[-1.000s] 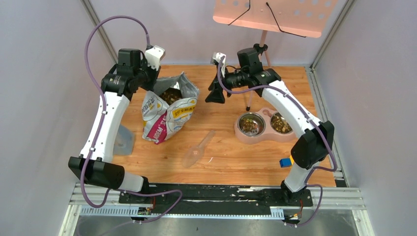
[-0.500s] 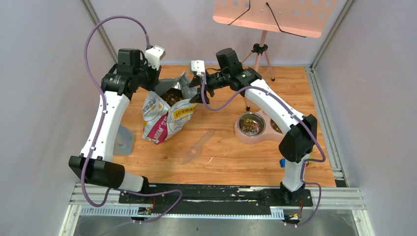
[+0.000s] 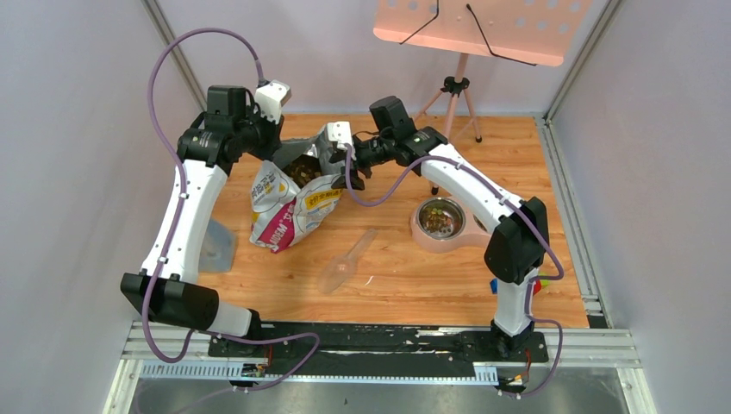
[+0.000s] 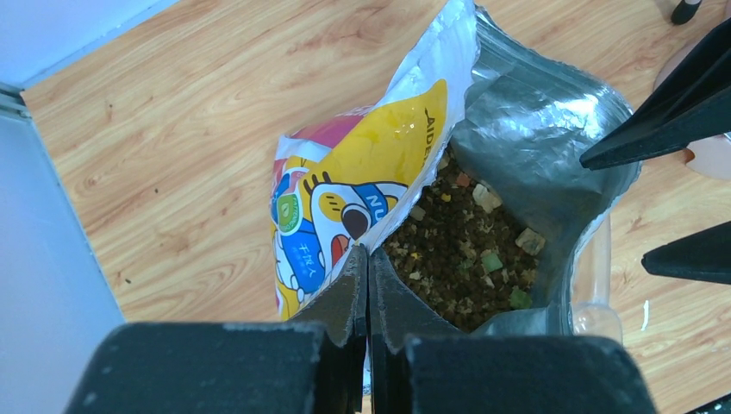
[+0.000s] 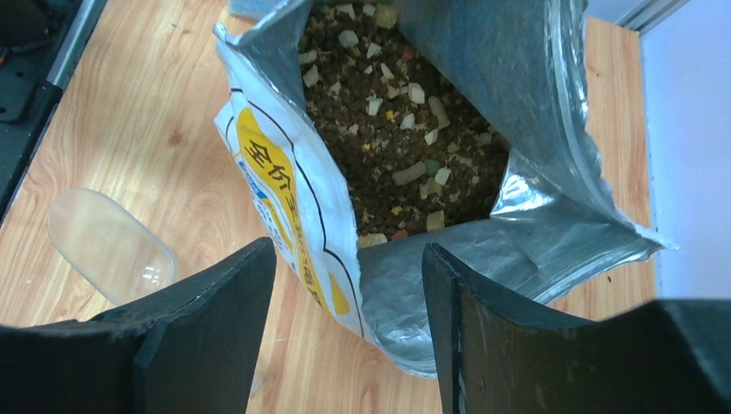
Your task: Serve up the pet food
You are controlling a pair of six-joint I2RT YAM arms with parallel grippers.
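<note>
Light is coming in even and diffuse from overhead, reading bright, and nothing is clipping on the table (image 3: 405, 276). Shadows are staying soft and faint. In the left wrist view, the left gripper (image 4: 368, 259) is sitting near-black and blurred close to the lens. The pet food (image 4: 457, 250) just past its tips is resolving sharp. The bag (image 4: 526, 129) foil lining is picking up mild glare right of the tips. In the right wrist view, the right gripper (image 5: 349, 267) is going soft up close. The scoop (image 5: 108, 241) to its left is throwing small specular highlights.
</note>
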